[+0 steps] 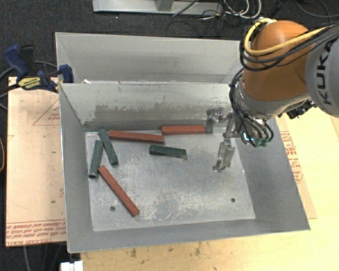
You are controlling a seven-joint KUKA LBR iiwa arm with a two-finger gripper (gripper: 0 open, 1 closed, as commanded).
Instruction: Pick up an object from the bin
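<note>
My gripper [220, 166] hangs low over the right part of the bin floor, with nothing seen in it. To its left, a short way off, lies a short dark green block [168, 151]. Behind it, near the back wall, rests a reddish-brown stick [183, 130], its right end close to the gripper's upper body. Further left along the same wall is a second reddish-brown stick [135, 135].
On the left side of the bin two dark green sticks [108, 147] [95, 158] lie close together, and a third reddish-brown stick [118, 191] runs diagonally toward the front. The arm with its orange cover and cables overhangs the bin's right rear corner.
</note>
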